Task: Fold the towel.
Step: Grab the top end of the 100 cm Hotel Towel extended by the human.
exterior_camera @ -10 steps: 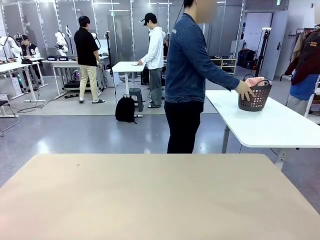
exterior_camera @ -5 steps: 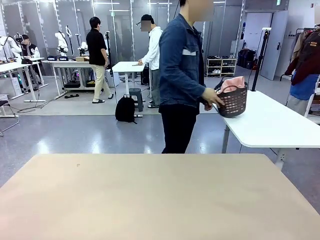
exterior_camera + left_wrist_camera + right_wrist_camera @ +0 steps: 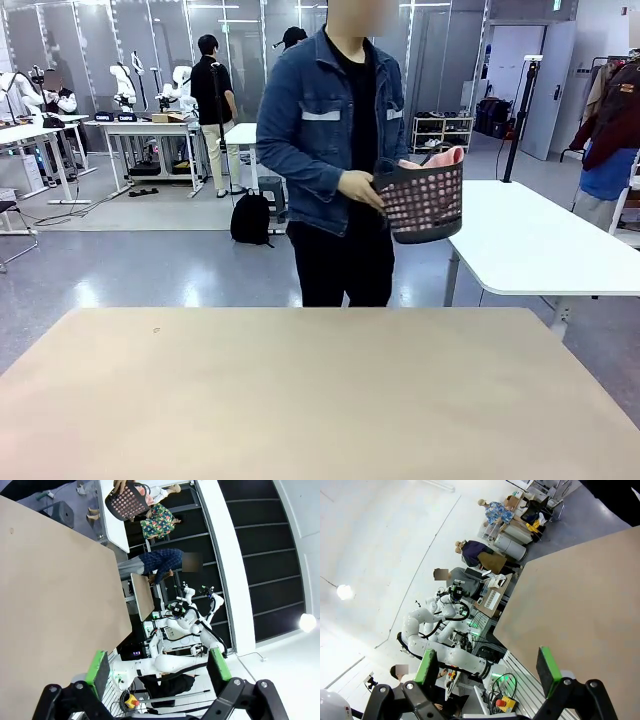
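Person (image 3: 300, 130) beyond tabletop (image 3: 300, 400) holds dark basket (image 3: 425, 207) with pink towel (image 3: 445, 156) inside, likely for delivery | left gripper (image 3: 157, 660) wide open, empty | right gripper (image 3: 486, 662) wide open, empty, ready

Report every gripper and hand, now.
Left gripper: open, empty.
Right gripper: open, empty.
Person's hand: holding the basket with the towel.

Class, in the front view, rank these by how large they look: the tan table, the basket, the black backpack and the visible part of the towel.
1. table
2. basket
3. backpack; it stands farther off, so its true size is unsure
4. towel; just its top shows above the basket
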`<state>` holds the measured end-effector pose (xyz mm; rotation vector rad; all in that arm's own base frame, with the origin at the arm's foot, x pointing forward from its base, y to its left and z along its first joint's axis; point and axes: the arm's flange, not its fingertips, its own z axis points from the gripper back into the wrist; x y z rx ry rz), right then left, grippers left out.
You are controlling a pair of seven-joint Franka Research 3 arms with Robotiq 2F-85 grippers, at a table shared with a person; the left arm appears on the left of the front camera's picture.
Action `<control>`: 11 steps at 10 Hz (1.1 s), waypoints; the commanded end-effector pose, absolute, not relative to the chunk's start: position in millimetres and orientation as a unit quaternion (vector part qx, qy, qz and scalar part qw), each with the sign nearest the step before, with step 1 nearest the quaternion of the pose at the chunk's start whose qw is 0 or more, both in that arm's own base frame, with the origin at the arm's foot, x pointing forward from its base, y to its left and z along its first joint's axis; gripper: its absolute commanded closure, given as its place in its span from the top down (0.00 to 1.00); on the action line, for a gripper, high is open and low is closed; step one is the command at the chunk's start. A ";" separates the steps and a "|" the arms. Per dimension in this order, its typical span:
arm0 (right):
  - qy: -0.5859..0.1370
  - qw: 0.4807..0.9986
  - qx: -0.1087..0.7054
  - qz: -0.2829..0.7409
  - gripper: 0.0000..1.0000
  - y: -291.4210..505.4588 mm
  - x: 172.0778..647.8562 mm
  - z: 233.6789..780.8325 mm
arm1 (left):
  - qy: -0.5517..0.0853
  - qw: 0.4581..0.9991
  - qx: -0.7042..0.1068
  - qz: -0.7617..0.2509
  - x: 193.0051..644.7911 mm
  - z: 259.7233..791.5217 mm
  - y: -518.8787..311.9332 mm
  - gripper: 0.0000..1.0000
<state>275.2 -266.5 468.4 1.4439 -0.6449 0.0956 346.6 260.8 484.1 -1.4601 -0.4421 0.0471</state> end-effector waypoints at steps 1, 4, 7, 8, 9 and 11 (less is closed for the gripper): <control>-0.291 0.700 0.650 0.048 1.00 -267.6 274.4 469.8 | -0.192 0.724 -0.662 0.016 344.9 486.4 263.6 1.00; -0.291 0.700 0.650 0.048 1.00 -267.6 274.4 469.8 | -0.192 0.724 -0.662 0.016 344.9 486.4 263.6 1.00; -0.291 0.700 0.650 0.048 1.00 -267.6 274.4 469.8 | -0.192 0.724 -0.662 0.016 344.9 486.4 263.6 1.00; -0.291 0.700 0.650 0.048 1.00 -267.6 274.4 469.8 | -0.192 0.724 -0.662 0.016 344.9 486.4 263.6 1.00; -0.291 0.700 0.650 0.048 1.00 -267.6 274.4 469.8 | -0.192 0.724 -0.662 0.016 344.9 486.4 263.6 1.00; -0.291 0.700 0.650 0.048 1.00 -267.6 274.4 469.8 | -0.192 0.724 -0.662 0.016 344.9 486.4 263.6 1.00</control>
